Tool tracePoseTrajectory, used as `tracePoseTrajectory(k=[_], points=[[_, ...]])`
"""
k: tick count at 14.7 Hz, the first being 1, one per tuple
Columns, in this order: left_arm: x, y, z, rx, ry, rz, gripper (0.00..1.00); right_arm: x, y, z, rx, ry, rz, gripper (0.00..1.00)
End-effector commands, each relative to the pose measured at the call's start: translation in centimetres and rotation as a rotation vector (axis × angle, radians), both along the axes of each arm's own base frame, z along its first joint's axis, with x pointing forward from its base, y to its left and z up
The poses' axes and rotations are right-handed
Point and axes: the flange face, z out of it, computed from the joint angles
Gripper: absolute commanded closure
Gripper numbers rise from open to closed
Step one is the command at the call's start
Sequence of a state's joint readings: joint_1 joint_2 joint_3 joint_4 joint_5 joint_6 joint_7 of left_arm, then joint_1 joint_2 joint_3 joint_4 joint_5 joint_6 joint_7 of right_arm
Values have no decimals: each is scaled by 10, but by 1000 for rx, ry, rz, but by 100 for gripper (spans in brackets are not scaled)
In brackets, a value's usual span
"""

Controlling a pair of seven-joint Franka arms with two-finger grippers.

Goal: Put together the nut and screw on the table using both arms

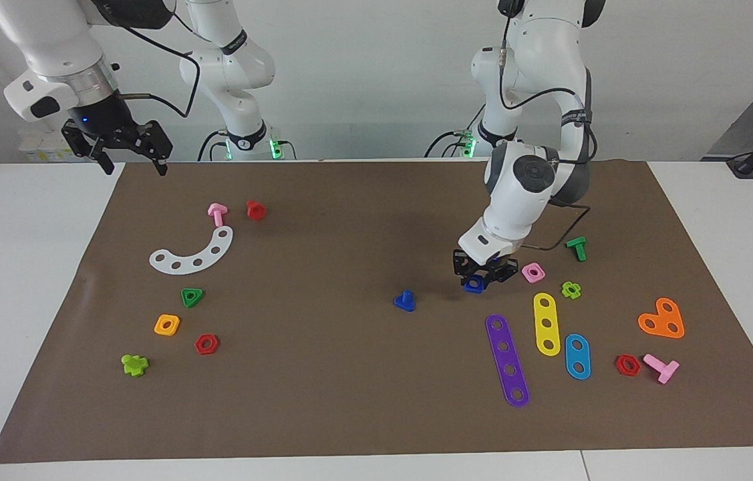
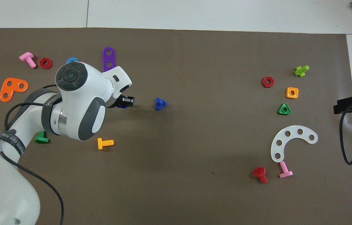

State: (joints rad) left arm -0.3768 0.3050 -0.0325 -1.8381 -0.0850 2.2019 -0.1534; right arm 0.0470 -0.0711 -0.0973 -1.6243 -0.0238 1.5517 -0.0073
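My left gripper [image 1: 481, 276] is shut on the dark blue square nut [image 1: 474, 286] and holds it just above the brown sheet of the table [image 1: 349, 401]. In the overhead view the left gripper [image 2: 127, 102] covers most of the nut [image 2: 121, 107]. The dark blue screw [image 1: 405, 301] stands head down, stem up, mid-table, a short way from the nut toward the right arm's end; it also shows from overhead as the screw [image 2: 160, 104]. My right gripper [image 1: 134, 167] hangs open and empty, high over the sheet's edge at the right arm's end.
A pink square nut [image 1: 534, 272], green bolt [image 1: 576, 248], lime piece [image 1: 571, 290], and purple [image 1: 507, 361] and yellow [image 1: 546, 324] strips lie close to the left gripper. An orange bolt [image 2: 105, 143] lies nearer the robots. A white curved plate [image 1: 192, 252] and small nuts lie at the right arm's end.
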Motion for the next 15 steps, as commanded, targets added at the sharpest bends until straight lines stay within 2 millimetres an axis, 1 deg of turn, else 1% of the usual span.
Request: tracePoseTrajectory(k=[1, 2, 4, 5, 8, 9, 12, 15], points=[[13, -41, 17, -4, 44, 59, 82, -7, 4, 3, -6, 5, -2, 0], [14, -53, 21, -8, 43, 78, 82, -7, 5, 3, -6, 5, 1, 0], [12, -80, 21, -10, 46, 94, 82, -7, 5, 4, -3, 1, 0, 0], [9, -93, 16, -11, 51, 98, 82, -7, 6, 4, 0, 1, 2, 0], [10, -118, 7, -16, 49, 99, 82, -7, 6, 3, 2, 3, 5, 0], [8, -123, 5, -15, 47, 91, 82, -7, 6, 3, 2, 3, 5, 0], [6, -130, 3, -18, 27, 79, 83, -7, 5, 2, 3, 4, 3, 0], [8, -131, -7, -20, 15, 78, 84, -9, 4, 1, 4, 6, 2, 0]])
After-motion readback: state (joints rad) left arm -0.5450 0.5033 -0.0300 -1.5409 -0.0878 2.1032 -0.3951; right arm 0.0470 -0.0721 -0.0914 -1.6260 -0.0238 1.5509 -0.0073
